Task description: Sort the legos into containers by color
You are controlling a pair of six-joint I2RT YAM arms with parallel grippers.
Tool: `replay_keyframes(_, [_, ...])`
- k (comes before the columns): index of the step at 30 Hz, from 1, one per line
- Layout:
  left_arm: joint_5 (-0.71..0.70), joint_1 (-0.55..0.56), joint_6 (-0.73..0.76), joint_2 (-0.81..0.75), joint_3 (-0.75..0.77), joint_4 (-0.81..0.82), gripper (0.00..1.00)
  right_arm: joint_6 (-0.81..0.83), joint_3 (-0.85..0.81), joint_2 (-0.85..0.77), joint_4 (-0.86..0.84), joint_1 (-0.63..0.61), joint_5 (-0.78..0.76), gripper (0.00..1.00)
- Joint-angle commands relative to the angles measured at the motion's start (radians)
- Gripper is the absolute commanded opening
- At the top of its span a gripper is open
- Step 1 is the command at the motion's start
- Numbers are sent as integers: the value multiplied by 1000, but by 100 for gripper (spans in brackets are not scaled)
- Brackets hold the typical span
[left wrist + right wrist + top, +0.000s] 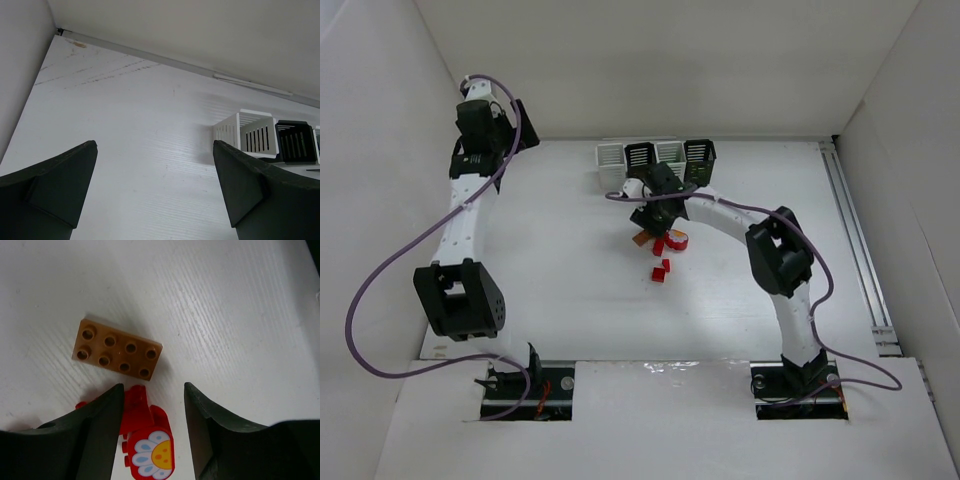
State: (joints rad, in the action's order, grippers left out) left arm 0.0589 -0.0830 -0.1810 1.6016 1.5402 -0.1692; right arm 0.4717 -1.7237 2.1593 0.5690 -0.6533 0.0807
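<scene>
A row of four small square slatted plastic bins (640, 157), alternating white, black, white, black, stands along the far edge of the white table (560, 260).

Just in front of the row's middle, on the near side, the right gripper (153, 387) points down at the table. Its jaws stand partly apart and hold nothing. White table shows between the right finger and the brick below.

A flat brown-orange plastic plate with eight studs (117, 350) lies studs-up, just in front of the row and just beyond the right gripper's fingertips, touching neither finger. In the wrist view its long axis runs crosswise to the fingers, sloping slightly from upper left to lower right.

Between the jaws, towards the wrist, lies a red plastic brick printed with a white-petalled, yellow-centred flower (150, 452). It lies lengthwise along the gap, close against the left finger. I cannot tell whether the two touch.

A few small red plastic bricks (661, 272) lie a little farther out in front of the row, near its middle.

The left gripper (155, 145) hangs raised, well off the row's white end, with its jaws spread wide and nothing between them.
</scene>
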Motion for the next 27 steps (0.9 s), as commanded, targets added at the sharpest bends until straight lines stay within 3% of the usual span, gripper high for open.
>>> replay_keyframes(1, [25, 0, -2, 10, 52, 17, 100, 44, 27, -75, 28, 24, 22, 57])
replay_keyframes(5, [25, 0, 8, 20, 52, 17, 100, 88, 62, -116, 60, 37, 56, 58])
replay_keyframes(9, [38, 0, 8, 41, 52, 17, 100, 169, 72, -116, 87, 37, 83, 69])
replay_keyframes(15, [47, 0, 28, 50, 63, 8, 100, 192, -20, -93, 69, 27, 134, 77])
replay_keyframes(20, [74, 0, 57, 50, 63, -3, 100, 358, -43, -81, 51, -3, 166, 78])
replay_keyframes(27, [225, -9, 101, 60, 72, -27, 100, 640, -185, 30, 279, -3, 257, 81])
